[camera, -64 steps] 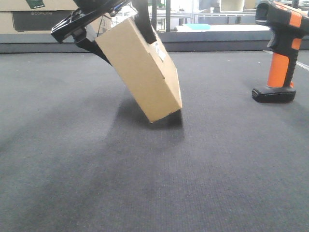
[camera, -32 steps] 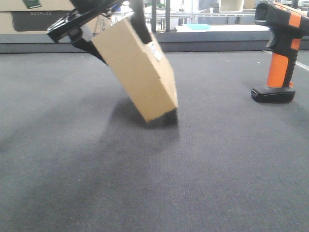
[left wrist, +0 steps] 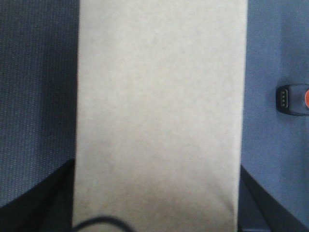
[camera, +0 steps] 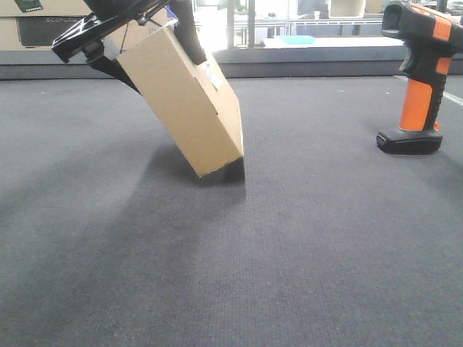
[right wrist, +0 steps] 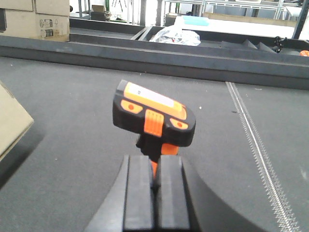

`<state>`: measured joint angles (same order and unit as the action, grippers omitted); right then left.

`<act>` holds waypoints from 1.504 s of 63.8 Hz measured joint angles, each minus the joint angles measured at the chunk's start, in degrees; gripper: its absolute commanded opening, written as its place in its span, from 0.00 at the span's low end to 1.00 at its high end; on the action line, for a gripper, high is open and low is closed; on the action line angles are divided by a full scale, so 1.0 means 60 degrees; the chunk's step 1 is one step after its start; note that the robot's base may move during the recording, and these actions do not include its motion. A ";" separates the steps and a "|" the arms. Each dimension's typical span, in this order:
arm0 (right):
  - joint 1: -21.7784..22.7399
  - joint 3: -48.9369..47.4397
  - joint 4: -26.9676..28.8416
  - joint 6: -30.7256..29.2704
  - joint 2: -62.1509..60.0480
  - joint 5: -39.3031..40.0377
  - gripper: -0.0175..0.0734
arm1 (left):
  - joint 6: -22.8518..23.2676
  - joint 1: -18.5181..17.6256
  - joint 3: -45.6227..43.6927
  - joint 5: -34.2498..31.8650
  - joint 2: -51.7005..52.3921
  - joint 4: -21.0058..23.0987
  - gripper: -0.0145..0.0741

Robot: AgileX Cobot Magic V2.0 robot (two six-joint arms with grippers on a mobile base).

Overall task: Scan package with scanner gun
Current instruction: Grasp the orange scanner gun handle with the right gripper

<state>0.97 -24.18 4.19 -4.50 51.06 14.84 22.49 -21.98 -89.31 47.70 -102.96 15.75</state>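
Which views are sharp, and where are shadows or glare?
Front view: sharp; the box throws a soft shadow toward the lower left of the carpet, and the background is blown out. Left wrist view: the box fills the frame, blurred and featureless. Right wrist view: the scanner is clear, the far background overexposed.

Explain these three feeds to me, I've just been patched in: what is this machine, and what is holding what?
It is a two-armed robot. The front view looks ahead across a grey mat. The left gripper clamps a cardboard box, tilted with its low corner near the mat; the left wrist camera looks along the box. The right wrist camera shows the right gripper, closed and empty, aimed at the orange scanner gun, which stands alone on the mat.
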 measured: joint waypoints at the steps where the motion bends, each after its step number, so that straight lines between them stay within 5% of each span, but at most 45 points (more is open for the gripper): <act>1: 0.0000 0.0000 0.0000 0.0000 0.0081 0.0022 0.01 | -0.0025 0.0000 0.0000 0.0000 0.0000 0.0000 0.04; 17: 0.0000 0.0000 0.1179 0.0000 0.2200 0.0508 0.01 | -0.0275 -0.0187 0.0000 0.0000 -0.0195 0.0073 0.04; 29: 0.0000 0.0000 0.1467 0.0522 0.4061 0.3046 0.01 | -0.0293 -0.0213 0.0000 0.0018 -0.0214 0.0219 0.04; 49: 0.0000 -0.0006 -0.0699 0.2747 0.6735 0.7074 0.01 | -0.0328 -0.0213 0.0000 0.0038 -0.0214 0.0219 0.04; 69: -0.0006 -0.0362 -0.0699 0.2993 0.7443 0.7817 0.02 | -0.0402 -0.0213 0.0000 0.0000 -0.0214 0.0245 0.04; 76: -0.0006 -0.0716 -0.0648 0.3107 0.7443 0.7602 0.19 | -0.0427 -0.0213 0.0000 -0.0042 -0.0214 0.0245 0.04; 86: -0.0006 -0.1089 -0.0455 0.3269 0.7443 0.6984 0.61 | -0.0447 -0.0245 0.0000 -0.0217 -0.0214 0.0245 0.04; 96: -0.0006 -0.1293 0.0098 0.3330 0.7587 0.6785 0.76 | -0.0459 -0.0294 0.0000 -0.0372 -0.0214 0.0245 0.04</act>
<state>0.94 -31.94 4.78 15.48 96.58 55.55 19.74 -23.75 -89.31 45.46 -104.24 17.22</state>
